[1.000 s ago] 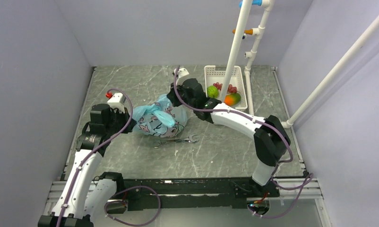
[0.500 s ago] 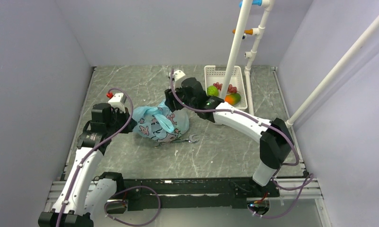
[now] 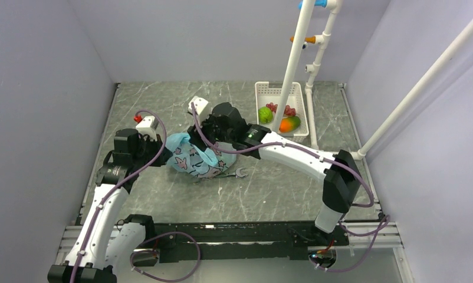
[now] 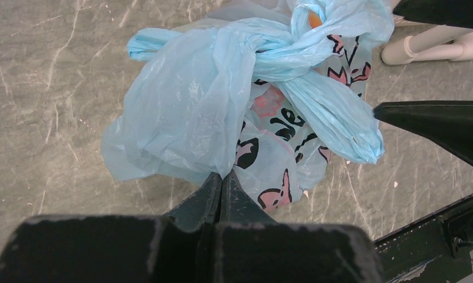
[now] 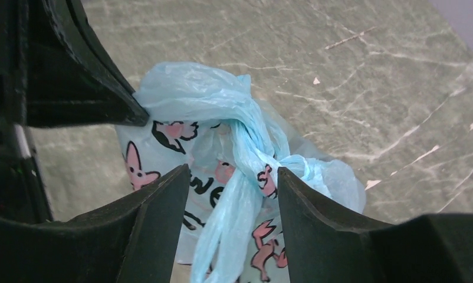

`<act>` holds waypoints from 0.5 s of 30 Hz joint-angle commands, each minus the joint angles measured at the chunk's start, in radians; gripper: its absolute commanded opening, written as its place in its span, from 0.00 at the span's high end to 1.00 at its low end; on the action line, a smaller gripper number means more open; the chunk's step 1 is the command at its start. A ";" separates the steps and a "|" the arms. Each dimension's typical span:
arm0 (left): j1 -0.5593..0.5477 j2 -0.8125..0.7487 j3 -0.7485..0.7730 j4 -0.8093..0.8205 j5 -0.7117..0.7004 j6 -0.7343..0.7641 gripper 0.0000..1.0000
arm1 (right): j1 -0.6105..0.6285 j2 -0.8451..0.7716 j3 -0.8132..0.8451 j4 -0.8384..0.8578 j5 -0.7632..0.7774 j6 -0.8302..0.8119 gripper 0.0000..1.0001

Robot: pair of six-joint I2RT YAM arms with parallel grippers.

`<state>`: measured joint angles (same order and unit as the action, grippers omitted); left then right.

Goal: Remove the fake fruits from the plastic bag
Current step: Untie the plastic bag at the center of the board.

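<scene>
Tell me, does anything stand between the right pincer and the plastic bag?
Nothing visible does. The right pincer is open directly over the plastic bag, with one finger on each side of its twisted handles. The left pincer is shut on the bag's film at another edge, out of the right pincer's path.

There is one plastic bag (image 3: 197, 160) and one wrench (image 3: 240, 173). One white basket (image 3: 269, 89) holds three fruit pieces: one green fruit (image 3: 265, 114), one orange-and-green fruit (image 3: 289, 123) and one red bunch (image 3: 272, 107). Two robot arms are in view, a left arm (image 3: 107, 203) and a right arm (image 3: 299, 154).
</scene>
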<state>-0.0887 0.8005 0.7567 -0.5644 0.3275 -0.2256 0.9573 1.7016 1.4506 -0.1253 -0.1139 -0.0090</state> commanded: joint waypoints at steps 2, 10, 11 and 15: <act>-0.002 -0.008 0.013 0.033 0.024 0.004 1.00 | -0.004 0.076 0.071 -0.067 -0.140 -0.288 0.42; -0.002 0.003 0.014 0.033 0.030 0.006 1.00 | 0.053 0.129 0.063 -0.024 0.067 -0.325 0.54; -0.002 0.003 0.013 0.035 0.032 0.006 1.00 | 0.055 0.127 0.057 -0.009 0.089 -0.320 0.55; -0.002 0.007 0.013 0.036 0.039 0.007 1.00 | 0.056 0.101 0.010 0.076 0.160 -0.301 0.57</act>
<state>-0.0887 0.8032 0.7567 -0.5644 0.3416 -0.2256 1.0126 1.8477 1.4944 -0.1734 -0.0719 -0.2996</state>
